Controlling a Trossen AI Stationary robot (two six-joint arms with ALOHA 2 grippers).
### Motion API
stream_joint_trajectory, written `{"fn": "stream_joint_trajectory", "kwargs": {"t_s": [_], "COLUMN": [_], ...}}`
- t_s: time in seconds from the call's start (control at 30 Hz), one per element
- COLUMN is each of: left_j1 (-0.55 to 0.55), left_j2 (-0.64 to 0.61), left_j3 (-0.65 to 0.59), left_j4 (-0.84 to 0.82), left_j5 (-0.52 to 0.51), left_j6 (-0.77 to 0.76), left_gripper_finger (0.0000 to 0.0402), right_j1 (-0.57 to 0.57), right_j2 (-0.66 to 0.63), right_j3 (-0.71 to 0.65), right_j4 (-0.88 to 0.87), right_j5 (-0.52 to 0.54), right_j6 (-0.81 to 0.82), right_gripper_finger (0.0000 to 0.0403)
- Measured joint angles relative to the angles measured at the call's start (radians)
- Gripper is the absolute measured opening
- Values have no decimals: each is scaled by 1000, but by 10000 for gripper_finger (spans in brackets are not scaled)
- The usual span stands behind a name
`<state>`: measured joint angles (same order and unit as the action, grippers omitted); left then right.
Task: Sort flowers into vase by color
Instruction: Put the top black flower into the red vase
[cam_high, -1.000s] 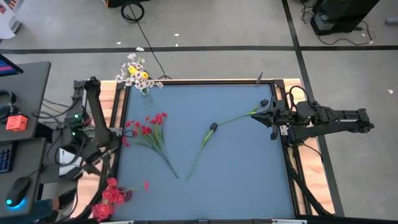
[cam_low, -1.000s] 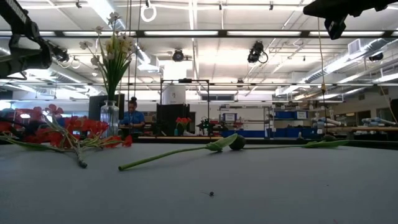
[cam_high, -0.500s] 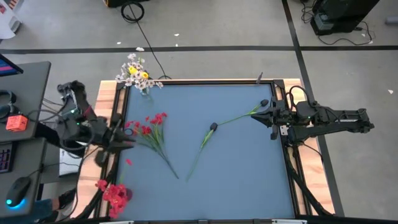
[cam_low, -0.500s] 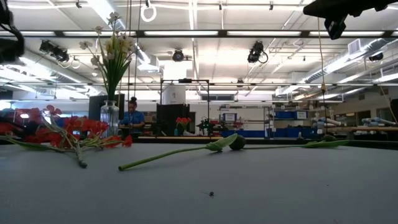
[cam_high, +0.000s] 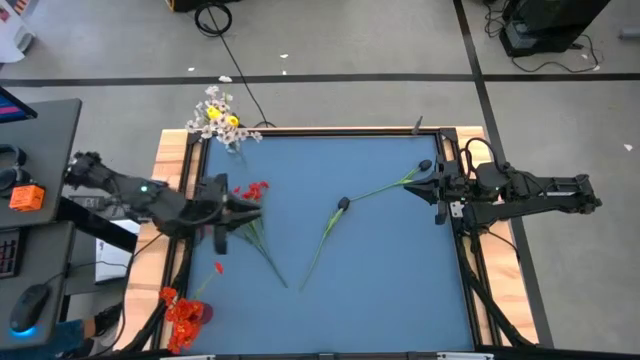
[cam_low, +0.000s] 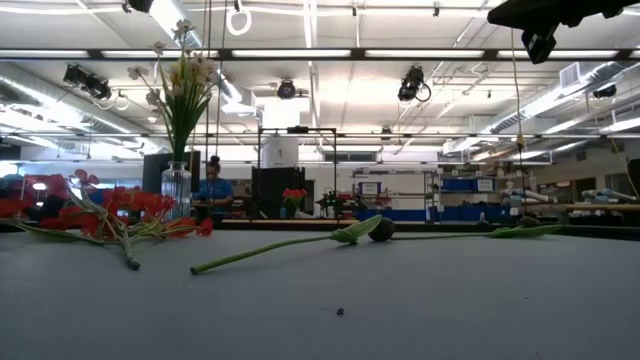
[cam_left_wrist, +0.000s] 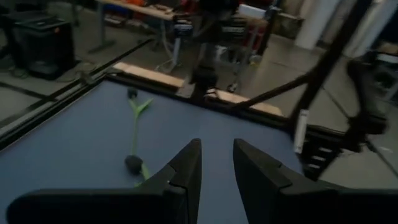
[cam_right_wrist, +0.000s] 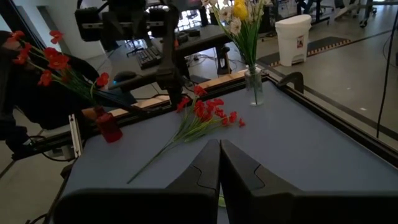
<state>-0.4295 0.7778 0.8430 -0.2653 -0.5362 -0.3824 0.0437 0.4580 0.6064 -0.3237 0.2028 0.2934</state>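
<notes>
A red-blossomed sprig (cam_high: 258, 228) lies flat on the blue table, also visible in the right wrist view (cam_right_wrist: 205, 115). My left gripper (cam_high: 252, 207) hovers over its blossoms, open, with nothing between its fingers (cam_left_wrist: 216, 163). Two dark-budded sprigs (cam_high: 330, 225) (cam_high: 395, 185) lie flat mid-table. A red vase with red flowers (cam_high: 180, 312) stands at the near left corner. A glass vase with white and yellow flowers (cam_high: 225, 125) stands at the far left corner. My right gripper (cam_high: 420, 186) waits shut at the table's right edge (cam_right_wrist: 219, 158).
The blue mat (cam_high: 390, 290) has free room across its near and right parts. A raised black frame (cam_high: 170, 170) borders the table. A desk with a mouse (cam_high: 30, 300) stands beyond the left edge. A person (cam_low: 213, 185) sits far back in the room.
My left arm has swung from the near left corner by the red vase toward the far and right, and its gripper now stands over the red sprig on the table. Its fingers have kept the same gap. The sprigs on the table have not moved.
</notes>
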Motion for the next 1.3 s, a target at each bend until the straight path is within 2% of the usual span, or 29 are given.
{"fn": "stream_joint_trajectory", "kwargs": {"t_s": [0.27,0.37,0.57,0.73,0.9,1.0,1.07,1.13,1.3], "left_j1": [239,285,353,391,409,414,416,416,416], "left_j2": [99,140,217,246,245,244,244,244,244], "left_j3": [0,0,-1,-1,-1,-1,-1,-1,-1], "left_j4": [104,105,114,124,125,128,127,127,127], "left_j5": [187,190,190,187,140,122,118,118,99], "left_j6": [-15,-15,-15,-20,-101,-155,-180,-192,-168], "left_gripper_finger": [98,98,98,98,98,98,98,98,98], "right_j1": [0,-10,-14,-22,-64,-104,-147,-195,-303], "right_j2": [0,3,27,43,111,205,279,345,529], "right_j3": [0,0,0,2,1,1,1,0,-1], "right_j4": [1,52,232,327,290,232,170,91,-133], "right_j5": [4,61,30,47,172,248,274,259,97], "right_j6": [-12,-68,110,104,354,474,637,810,1156], "right_gripper_finger": [19,19,19,19,18,13,7,6,5]}}
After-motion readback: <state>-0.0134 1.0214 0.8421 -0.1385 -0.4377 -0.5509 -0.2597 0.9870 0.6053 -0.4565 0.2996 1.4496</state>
